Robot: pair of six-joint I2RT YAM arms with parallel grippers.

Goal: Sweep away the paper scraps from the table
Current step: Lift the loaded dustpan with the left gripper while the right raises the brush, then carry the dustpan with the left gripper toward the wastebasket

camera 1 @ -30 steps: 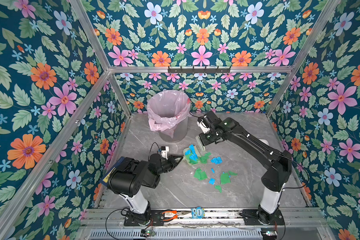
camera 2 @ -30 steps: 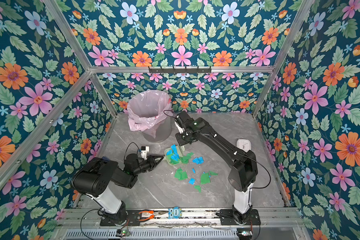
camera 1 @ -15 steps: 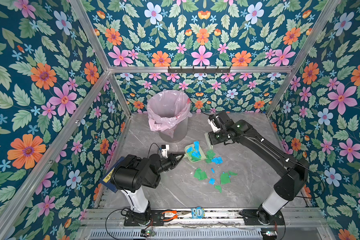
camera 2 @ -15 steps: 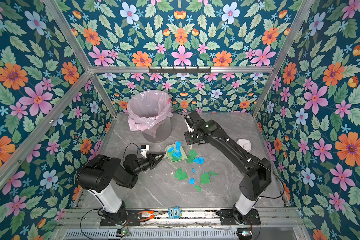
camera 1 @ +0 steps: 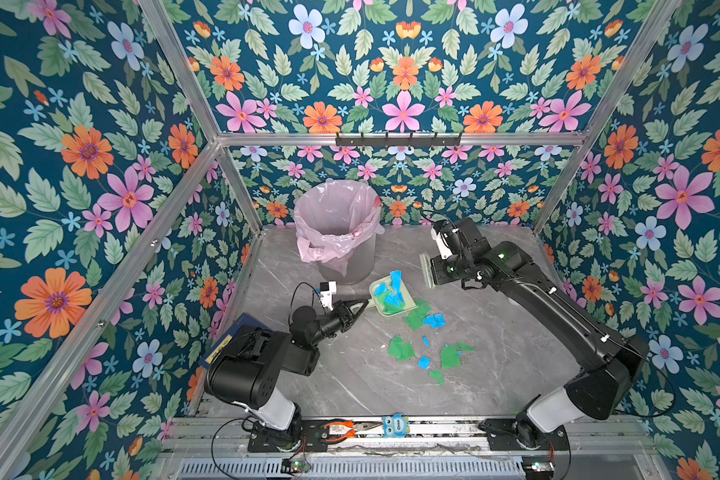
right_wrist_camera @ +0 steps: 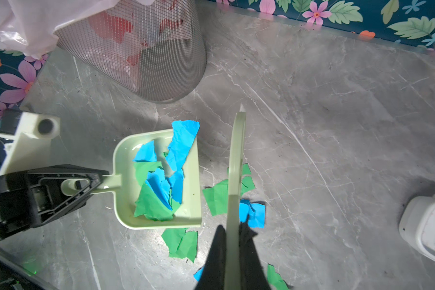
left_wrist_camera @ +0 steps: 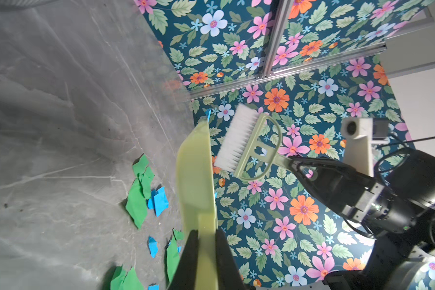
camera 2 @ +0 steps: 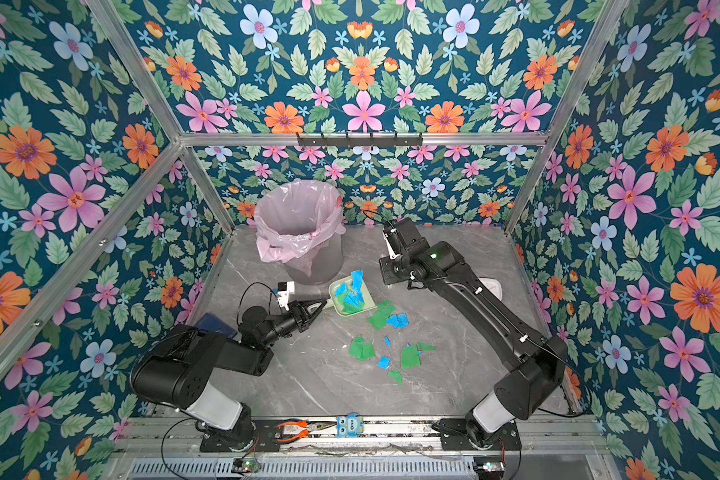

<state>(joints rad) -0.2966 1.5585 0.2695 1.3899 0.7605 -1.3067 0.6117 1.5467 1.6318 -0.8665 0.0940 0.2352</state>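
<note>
The dustpan (right_wrist_camera: 118, 165) is clamped by the left gripper (right_wrist_camera: 97, 179), the brush (left_wrist_camera: 239, 140) by the right gripper (left_wrist_camera: 292, 162); paper scraps (camera 1: 400, 348) are strewn beside.

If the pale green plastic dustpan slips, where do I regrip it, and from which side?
Grip the dustpan by its narrow flat handle, from behind the closed back wall, opposite the open lip, where the left gripper holds it. The tray is too wide and holds paper scraps.

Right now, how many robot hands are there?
2. The left gripper, front left, grips the dustpan by its handle; the right gripper, farther back right, grips the brush. None seems hidden.
</note>
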